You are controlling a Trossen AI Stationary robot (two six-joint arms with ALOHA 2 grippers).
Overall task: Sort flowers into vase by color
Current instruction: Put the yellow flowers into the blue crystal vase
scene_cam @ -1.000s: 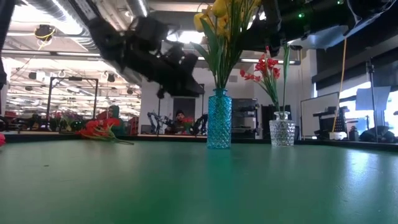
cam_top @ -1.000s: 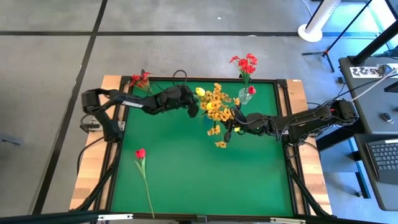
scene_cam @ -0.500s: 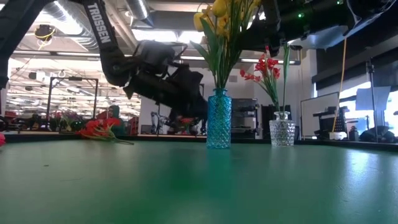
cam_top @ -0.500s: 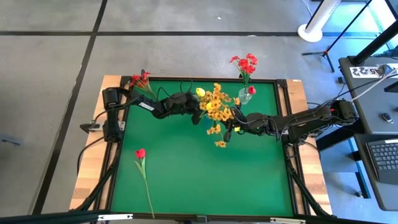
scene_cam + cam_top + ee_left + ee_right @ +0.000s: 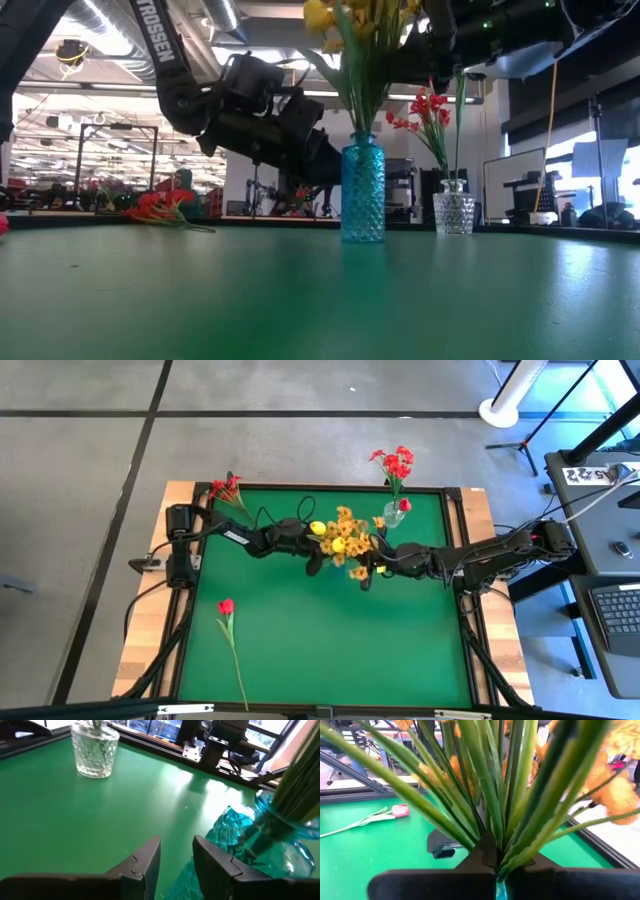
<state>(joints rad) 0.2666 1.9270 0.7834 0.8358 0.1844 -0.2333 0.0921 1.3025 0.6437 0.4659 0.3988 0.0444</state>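
A blue cut-glass vase point(image 5: 362, 190) stands on the green table and holds the bunch of yellow tulips and yellow-orange clusters point(image 5: 345, 542). My right gripper point(image 5: 368, 573) is shut on their green stems just above the vase mouth. My left gripper point(image 5: 176, 857) is open and low, close beside the blue vase point(image 5: 255, 835) on its left side. A clear glass vase point(image 5: 453, 212) holds the red clusters point(image 5: 396, 463). One red tulip point(image 5: 227, 606) lies flat on the table, and a red cluster point(image 5: 225, 488) lies at the far left corner. My left gripper stands right next to the blue vase's wall point(image 5: 227, 827); whether a finger point(image 5: 212, 860) touches it I cannot tell. My right gripper pinches the bundled green stems point(image 5: 490, 832) between its two fingers just above the vase mouth, lying across them. The stems stand upright in the vase and fan out above the fingers.
The clear vase point(image 5: 393, 514) stands near the far edge, to the right of the blue one. The loose red tulip's stem point(image 5: 237, 670) runs toward the near edge. Open green surface point(image 5: 340, 650) lies in front of both arms. The room beyond holds equipment.
My left gripper has come down and moved toward the blue vase. The vase with the yellow bunch has slid a little toward the near edge and the right, and the flower heads have shifted to the left. My right gripper has stayed shut on the stems.
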